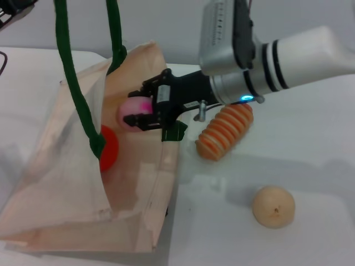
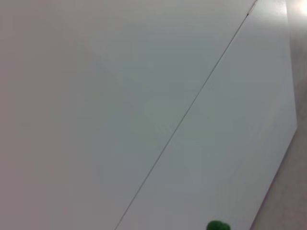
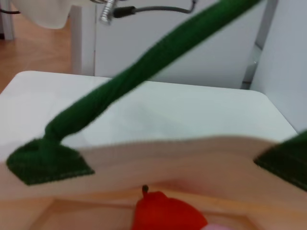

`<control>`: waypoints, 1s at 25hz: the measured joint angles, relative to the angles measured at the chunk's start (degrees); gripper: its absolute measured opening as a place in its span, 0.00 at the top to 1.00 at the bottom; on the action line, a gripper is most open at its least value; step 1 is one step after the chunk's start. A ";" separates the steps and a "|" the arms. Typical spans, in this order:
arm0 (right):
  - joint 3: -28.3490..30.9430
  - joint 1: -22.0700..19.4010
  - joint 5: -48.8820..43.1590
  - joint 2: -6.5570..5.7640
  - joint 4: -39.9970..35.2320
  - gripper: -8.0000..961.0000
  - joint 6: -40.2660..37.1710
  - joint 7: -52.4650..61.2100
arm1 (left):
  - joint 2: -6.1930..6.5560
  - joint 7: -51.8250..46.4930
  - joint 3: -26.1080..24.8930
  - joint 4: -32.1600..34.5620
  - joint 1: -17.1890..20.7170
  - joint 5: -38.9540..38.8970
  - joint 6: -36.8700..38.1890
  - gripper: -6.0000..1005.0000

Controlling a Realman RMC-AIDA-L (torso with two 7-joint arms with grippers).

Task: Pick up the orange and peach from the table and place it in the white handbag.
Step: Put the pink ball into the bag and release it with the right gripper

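Head view has the right gripper reaching from the right over the open mouth of the handbag, its black fingers pinching the peach, which hangs just above the opening and near the bag's far wall. The orange already lies inside the bag, partly hidden behind one green strap that rises up out of the top of the picture; a second strap rises beside it. The bag lies tilted on the white table, mouth held open toward the gripper. Just beside the bag on the right, under the arm's wrist, rests a ribbed orange-and-cream piece, and nearer the front edge, well apart from it, sits a tan round fruit. Right wrist view looks down across the bag's rim, with a strap slanting across and its sewn patch on the fabric; the orange with its stem nub shows low inside, and a sliver of the peach at the very edge. Left wrist view shows only bare table and a speck of green; the left gripper's jaws are nearly closed.
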 joint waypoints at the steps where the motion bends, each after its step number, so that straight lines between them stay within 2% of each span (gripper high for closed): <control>1: 0.01 0.51 0.00 0.04 0.49 0.49 0.64 -0.01 | -0.01 -0.02 0.01 0.00 -0.08 0.00 0.00 0.87; 3: 0.25 2.05 0.00 0.11 2.62 0.49 4.47 -0.02 | -0.06 -0.05 0.00 0.00 -0.34 -0.01 0.00 0.87; 9: 0.75 4.26 0.21 0.29 5.47 0.49 9.69 -0.76 | -0.19 -0.08 0.27 0.00 -0.75 -0.02 0.01 0.87; 18: 5.03 4.87 0.54 0.40 7.41 0.49 11.33 -5.04 | -0.25 -0.10 0.40 0.00 -1.37 0.09 0.14 0.87; 25: 5.14 4.49 0.17 0.39 9.84 0.49 11.34 -12.57 | -0.25 -0.27 0.27 0.00 -1.45 0.03 0.55 0.87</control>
